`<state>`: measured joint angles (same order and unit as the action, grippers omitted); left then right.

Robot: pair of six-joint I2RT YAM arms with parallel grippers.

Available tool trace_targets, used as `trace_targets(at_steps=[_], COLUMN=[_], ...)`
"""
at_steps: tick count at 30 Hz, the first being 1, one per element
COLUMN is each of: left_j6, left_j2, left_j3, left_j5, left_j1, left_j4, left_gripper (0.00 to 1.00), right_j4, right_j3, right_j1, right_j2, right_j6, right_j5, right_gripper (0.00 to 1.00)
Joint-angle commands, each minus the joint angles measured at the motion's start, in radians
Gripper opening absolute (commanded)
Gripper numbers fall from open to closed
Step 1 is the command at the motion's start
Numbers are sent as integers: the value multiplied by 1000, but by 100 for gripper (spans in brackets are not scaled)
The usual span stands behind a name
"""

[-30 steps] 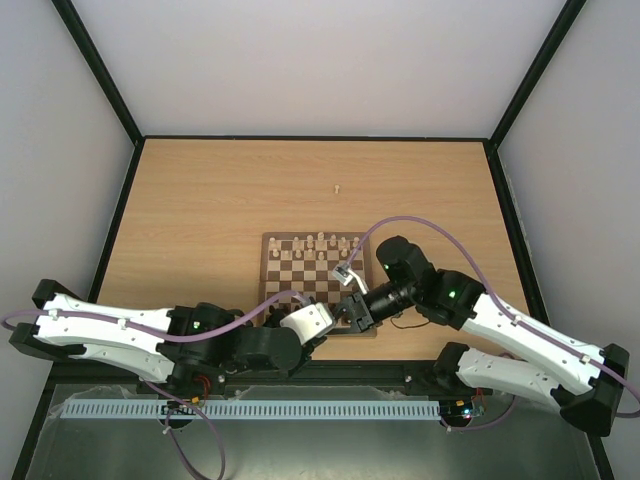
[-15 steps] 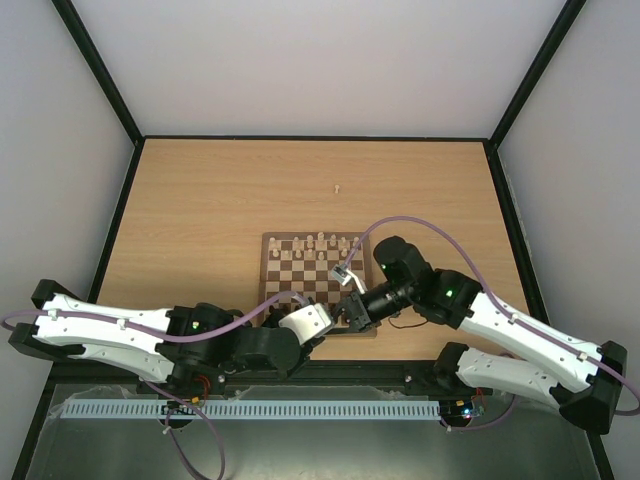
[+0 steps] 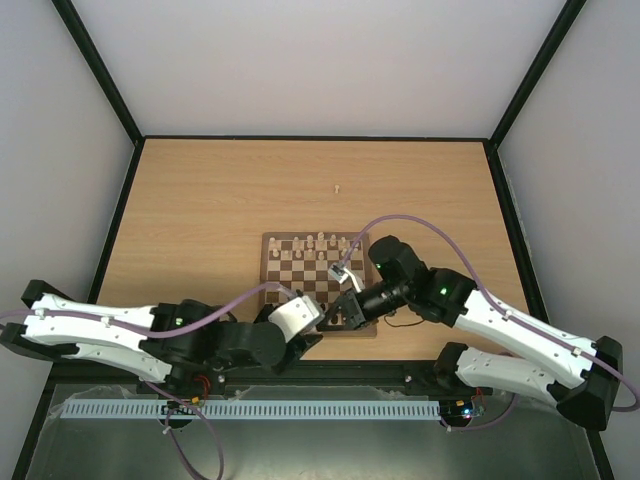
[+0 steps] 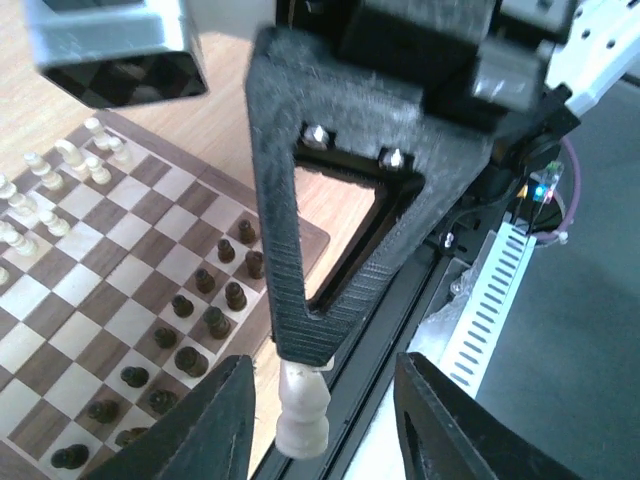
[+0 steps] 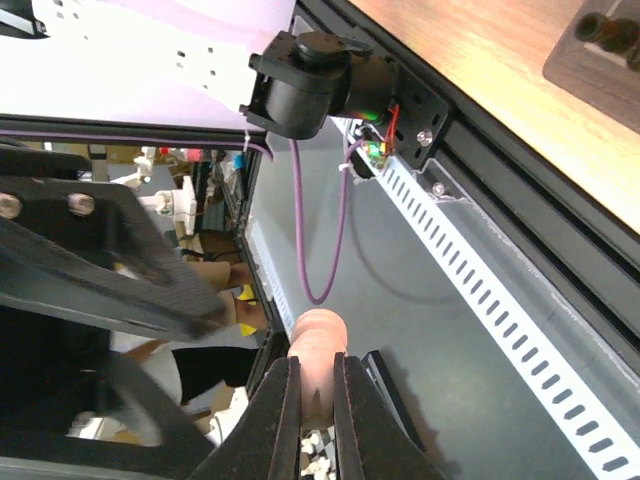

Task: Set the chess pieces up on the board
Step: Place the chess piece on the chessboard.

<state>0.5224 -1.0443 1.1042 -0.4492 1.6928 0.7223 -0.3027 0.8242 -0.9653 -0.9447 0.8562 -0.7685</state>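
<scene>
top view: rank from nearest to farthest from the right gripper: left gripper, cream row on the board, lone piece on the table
1. left gripper, right beside it, at the near edge of the board.
2. cream row, along the board's far edge.
3. lone piece, on the table beyond the board.

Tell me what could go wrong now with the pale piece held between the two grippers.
The right gripper pinches the pale piece only by one end, so it may slip and fall beside the board. The open left gripper flanks it and could bump it. The dark chessmen nearby could topple.
</scene>
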Motion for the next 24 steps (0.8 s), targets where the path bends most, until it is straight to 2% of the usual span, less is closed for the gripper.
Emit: trace_targets(at_steps=[1,7,9,12,14,17,24], left_j6=[51,296,353,452,415,313,190], left_j2=[70,126,158,201,235,238,182], left_j3=[0,68,60,23,-36,-129,-266], left_j5=[-70,-317,-341,-358,-282,-106,146], left_j1=[5,-21,-74,-201,-313,-500,-863], left_j4=[6,167,175,198,115,-9,-153], left_gripper=[44,60,64,78,86,99,99], right_j4=[-54,-216,-281,-434,-514,-599,-626], right_j3=[38,148,201,325,395,489,615], right_j1=[-6,4,12,14,18,34,138], right_j2=[-16,-76,-109,-182,-234,-329,-492], right_j6=[-52,-173,-212,-286,-310,-335,-383], right_j5=[60,247,338,565,754,927,1015], right_gripper=[1,1,1,1,1,1,1])
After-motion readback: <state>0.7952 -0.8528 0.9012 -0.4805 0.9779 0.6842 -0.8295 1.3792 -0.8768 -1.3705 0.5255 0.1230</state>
